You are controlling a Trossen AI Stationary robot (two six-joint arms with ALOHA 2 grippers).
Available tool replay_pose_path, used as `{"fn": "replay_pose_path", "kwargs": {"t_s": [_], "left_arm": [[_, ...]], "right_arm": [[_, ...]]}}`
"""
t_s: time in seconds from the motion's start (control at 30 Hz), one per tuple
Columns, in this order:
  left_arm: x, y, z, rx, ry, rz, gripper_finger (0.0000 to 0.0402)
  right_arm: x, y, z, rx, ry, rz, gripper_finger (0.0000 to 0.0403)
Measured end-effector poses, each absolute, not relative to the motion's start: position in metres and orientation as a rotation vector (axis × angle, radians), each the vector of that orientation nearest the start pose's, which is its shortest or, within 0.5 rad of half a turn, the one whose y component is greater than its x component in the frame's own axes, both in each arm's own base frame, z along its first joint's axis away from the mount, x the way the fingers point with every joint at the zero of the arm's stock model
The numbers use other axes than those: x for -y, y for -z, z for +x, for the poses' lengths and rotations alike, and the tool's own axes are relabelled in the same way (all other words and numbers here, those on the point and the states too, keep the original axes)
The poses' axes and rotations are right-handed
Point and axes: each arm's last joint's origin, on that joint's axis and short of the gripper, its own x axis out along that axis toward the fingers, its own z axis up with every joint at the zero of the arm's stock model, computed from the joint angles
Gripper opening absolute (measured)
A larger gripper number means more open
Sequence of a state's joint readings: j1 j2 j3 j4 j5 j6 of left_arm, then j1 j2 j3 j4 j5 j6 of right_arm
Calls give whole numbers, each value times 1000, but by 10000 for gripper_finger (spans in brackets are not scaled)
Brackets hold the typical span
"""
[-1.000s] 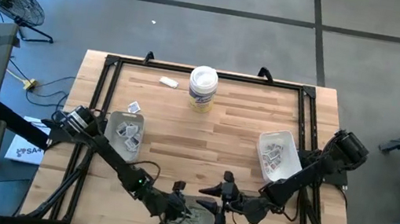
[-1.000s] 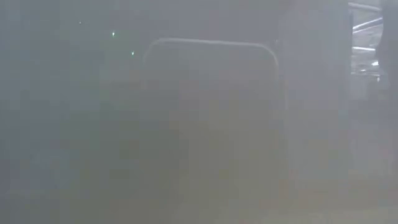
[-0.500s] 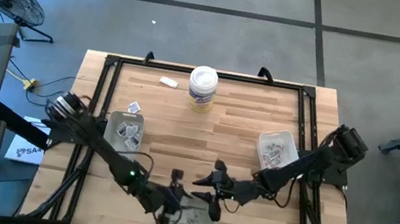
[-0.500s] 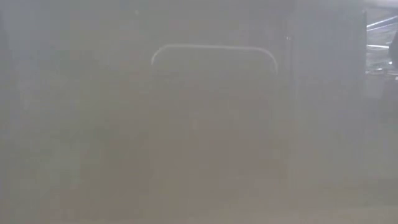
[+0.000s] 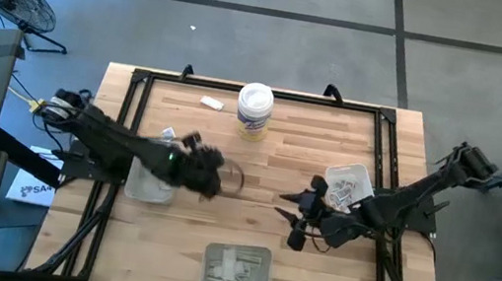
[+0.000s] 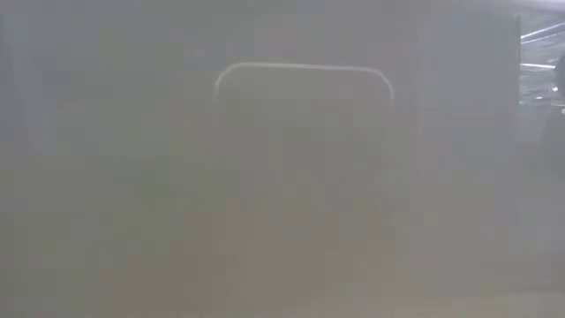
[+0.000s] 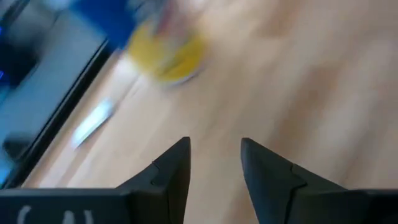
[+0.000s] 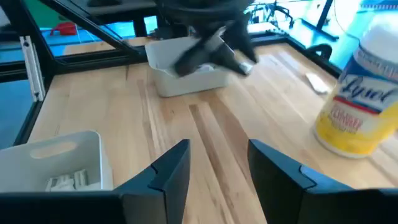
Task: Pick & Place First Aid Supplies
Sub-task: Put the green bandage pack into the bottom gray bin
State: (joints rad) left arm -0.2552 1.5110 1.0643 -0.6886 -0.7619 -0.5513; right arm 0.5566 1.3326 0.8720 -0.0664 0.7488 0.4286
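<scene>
The first aid supplies lie as small pale packets in the near tray (image 5: 237, 270), in the right tray (image 5: 347, 191) and in the left tray (image 5: 149, 185). One loose square packet (image 5: 168, 134) and a strip wrapper (image 5: 212, 103) lie flat on the wood. My left gripper (image 5: 225, 179) (image 7: 214, 146) hovers open beside the left tray, nothing between its fingers. My right gripper (image 5: 287, 218) (image 8: 217, 149) hovers open left of the right tray, also empty. The low view is a grey blur.
A white tub with a yellow label (image 5: 253, 111) (image 8: 354, 106) stands at the far middle of the table. A black frame (image 5: 141, 76) runs around the table's edge. Bare wood lies between the three trays.
Both grippers have left the near tray, which now lies uncovered. My left gripper has risen and swung toward the table's left and far side, up to the left tray. My right gripper has risen and drawn back toward the right tray.
</scene>
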Motion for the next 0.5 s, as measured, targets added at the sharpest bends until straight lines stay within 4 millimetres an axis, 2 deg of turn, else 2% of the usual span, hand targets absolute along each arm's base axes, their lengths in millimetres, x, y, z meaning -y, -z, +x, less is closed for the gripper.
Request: {"fn": "replay_pose_path", "kwargs": {"t_s": [0.17,0.33,0.4,0.5], "left_arm": [[-9,-212,278,-937,-849,-91,138],[-74,-190,263,-960,-978,-253,138],[-95,-184,256,-967,-991,-267,138],[-121,-176,250,-941,-915,-274,138]], "right_arm": [[-125,-239,242,-410,283,141,154],[-117,-218,236,-444,321,206,154],[-115,-214,235,-453,330,214,154],[-112,-211,236,-473,320,217,154]]}}
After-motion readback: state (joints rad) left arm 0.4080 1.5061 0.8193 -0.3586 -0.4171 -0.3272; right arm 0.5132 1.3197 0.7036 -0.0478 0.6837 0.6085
